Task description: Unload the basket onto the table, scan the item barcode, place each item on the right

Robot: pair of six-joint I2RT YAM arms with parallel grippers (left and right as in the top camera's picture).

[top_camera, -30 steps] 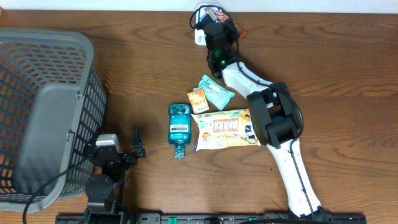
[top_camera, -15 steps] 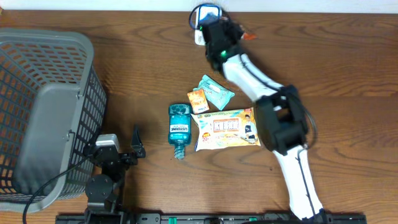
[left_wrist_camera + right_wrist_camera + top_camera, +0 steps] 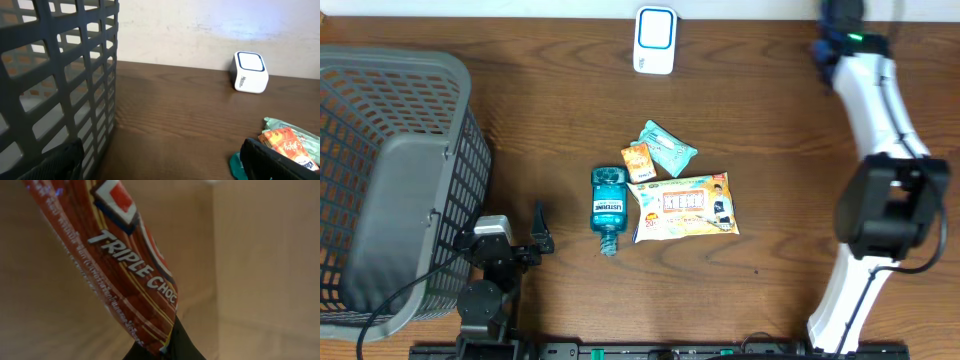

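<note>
Dark wooden surface (image 3: 520,110) below, we see the right pincer (image 3: 167,347) clamped on one end of a red chocolate-snack wrapper (image 3: 120,265) near the far right corner, well apart from the scanner (image 3: 654,40), and the left pincer (image 3: 538,230) wide open; the wrapper looks light, crinkly and slippery, best pinched by its sealed edge.

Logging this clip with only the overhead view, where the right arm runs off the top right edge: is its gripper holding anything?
Observer: Yes. The right wrist view shows the right gripper shut on a red wrapper.
Operator: Any readable print?
Observer: White letters on it read TRIPLE CHOC.
Operator: How does the scanner sit?
Observer: The left wrist view shows the scanner standing as a white block, with dark lettering on its side.
</note>
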